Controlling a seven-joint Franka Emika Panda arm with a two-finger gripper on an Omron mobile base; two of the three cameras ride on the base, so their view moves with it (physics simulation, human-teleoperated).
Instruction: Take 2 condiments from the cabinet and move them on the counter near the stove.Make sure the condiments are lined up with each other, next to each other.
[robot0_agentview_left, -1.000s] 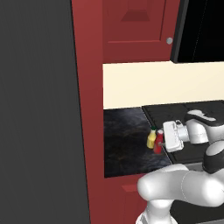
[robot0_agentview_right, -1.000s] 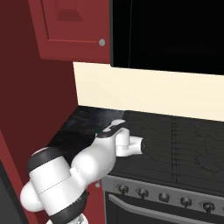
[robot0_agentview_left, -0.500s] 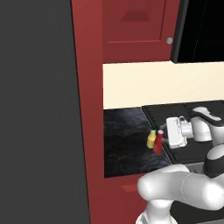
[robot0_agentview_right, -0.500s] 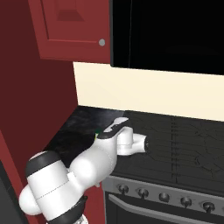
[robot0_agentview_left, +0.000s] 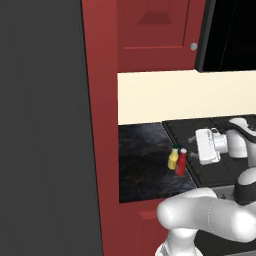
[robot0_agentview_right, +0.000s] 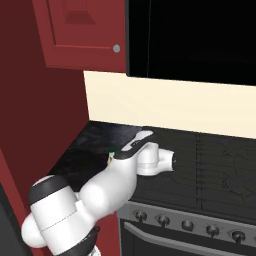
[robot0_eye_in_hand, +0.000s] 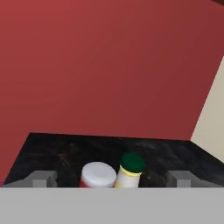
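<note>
Two condiments stand upright side by side on the black counter (robot0_agentview_left: 142, 155) beside the stove (robot0_agentview_left: 215, 172): a yellow bottle (robot0_agentview_left: 173, 158) with a green cap and a slim red bottle (robot0_agentview_left: 181, 162) with a white cap. My gripper (robot0_agentview_left: 193, 149) hovers just right of them and a little higher, open and holding nothing. In the hand view the white cap (robot0_eye_in_hand: 97, 174) and the green cap (robot0_eye_in_hand: 132, 162) sit low between my spread fingertips (robot0_eye_in_hand: 41, 178), apart from both. The cabinet (robot0_agentview_left: 155, 30) above has its door shut. My arm hides most of the bottles in the right base view.
A tall red side panel (robot0_agentview_left: 100, 125) bounds the counter on the left, with a dark wall (robot0_agentview_left: 40, 125) beyond it. A black appliance (robot0_agentview_right: 200, 40) hangs over the stove (robot0_agentview_right: 215, 160). Knobs (robot0_agentview_right: 187, 225) line the stove front.
My hand has drawn back to the right and slightly up, away from the two bottles. The bottles have stayed standing together on the counter.
</note>
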